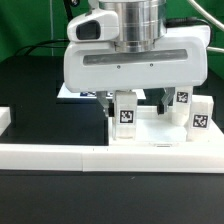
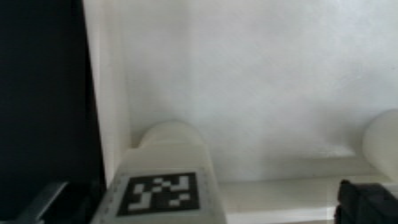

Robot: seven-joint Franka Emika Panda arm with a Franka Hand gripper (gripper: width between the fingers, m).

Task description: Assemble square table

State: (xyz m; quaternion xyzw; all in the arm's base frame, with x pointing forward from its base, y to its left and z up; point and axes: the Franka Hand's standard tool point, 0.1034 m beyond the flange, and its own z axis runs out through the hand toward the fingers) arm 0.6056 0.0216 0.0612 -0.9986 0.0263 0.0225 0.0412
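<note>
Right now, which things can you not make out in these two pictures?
- Exterior view: most of the white square tabletop slab, covered by the hand.
- Wrist view: tabletop corner holes, blurred or out of frame.

The white Franka Panda arm comes down from the top of the exterior view, its round grey-metal wrist flange sitting above the broad white gripper body; the two-finger gripper [image 1: 128,100] points straight down, its wide housing level and square to the camera; dark fingers [image 1: 106,98] project just below the housing; in the wrist view only the black fingertips [image 2: 48,198] show at either side, set well apart, jaws spread.
</note>
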